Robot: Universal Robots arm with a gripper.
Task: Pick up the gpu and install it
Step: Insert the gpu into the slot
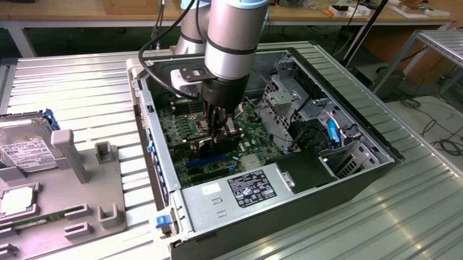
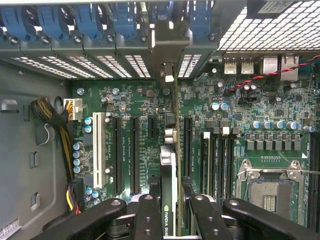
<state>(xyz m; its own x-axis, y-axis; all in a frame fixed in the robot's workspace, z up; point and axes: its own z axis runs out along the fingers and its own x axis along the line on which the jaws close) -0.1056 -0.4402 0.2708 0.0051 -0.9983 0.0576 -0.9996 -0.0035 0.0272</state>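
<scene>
My gripper (image 1: 219,129) reaches down into the open computer case (image 1: 361,179), shut on the gpu (image 1: 208,147), a dark card held on edge over the green motherboard (image 1: 250,135). In the wrist view the gpu (image 2: 170,170) appears edge-on as a thin strip between my black fingers (image 2: 149,215), with the gripper (image 2: 172,202) clamped on both its sides. The card runs along the line of the black expansion slots (image 2: 134,155), and its far end reaches the rear bracket openings (image 2: 167,65). Whether its edge is seated in a slot cannot be told.
A silver power supply (image 1: 239,189) sits at the case's near end and drive cages (image 1: 289,97) at the exterior view's right. The CPU socket (image 2: 270,190) and a cable bundle (image 2: 50,112) flank the slots. A grey fixture (image 1: 79,179) holds a hard drive (image 1: 21,146) and memory stick (image 1: 36,222).
</scene>
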